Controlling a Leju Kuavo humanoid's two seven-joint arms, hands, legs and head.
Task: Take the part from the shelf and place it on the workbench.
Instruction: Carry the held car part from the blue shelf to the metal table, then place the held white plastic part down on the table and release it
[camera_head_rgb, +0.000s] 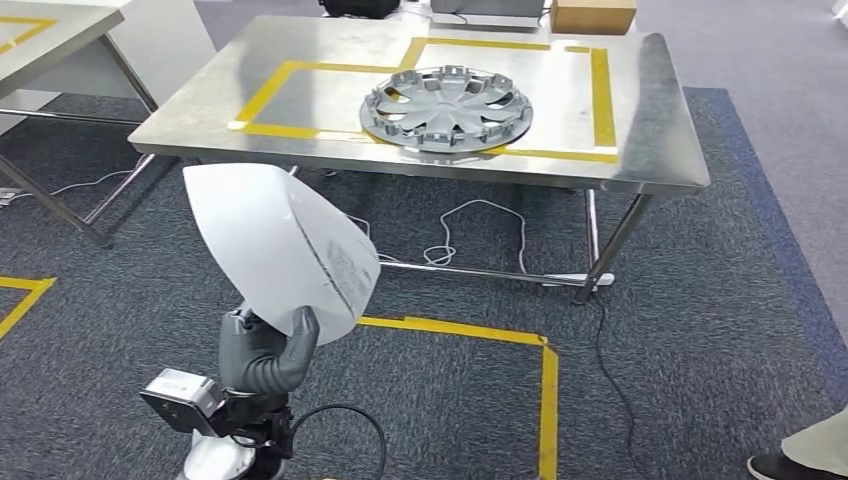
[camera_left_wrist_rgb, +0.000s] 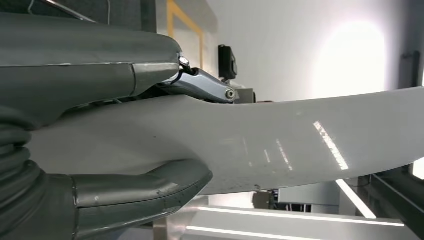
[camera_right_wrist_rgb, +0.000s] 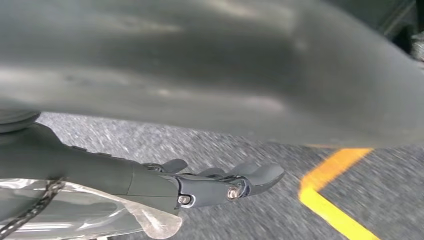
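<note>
The left hand (camera_head_rgb: 262, 352) holds a white part (camera_head_rgb: 285, 250), thumb and fingers (camera_left_wrist_rgb: 200, 87) clamping its edge. Right-hand fingers (camera_right_wrist_rgb: 250, 176) lie extended, holding nothing. Beyond the fingers, a hubcap (camera_head_rgb: 446, 107) rests on the counter (camera_head_rgb: 200, 95).

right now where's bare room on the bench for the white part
Free steel lies inside the yellow tape to the right of the hubcap, and on the left end of the bench outside the tape. The middle is crowded by the hubcap. The left hand holds the white part.

Even overhead light; glare on steel table (camera_head_rgb: 650, 120). Left wrist view blown out by window glow; right wrist floor (camera_right_wrist_rgb: 250, 220) motion-blurred.
</note>
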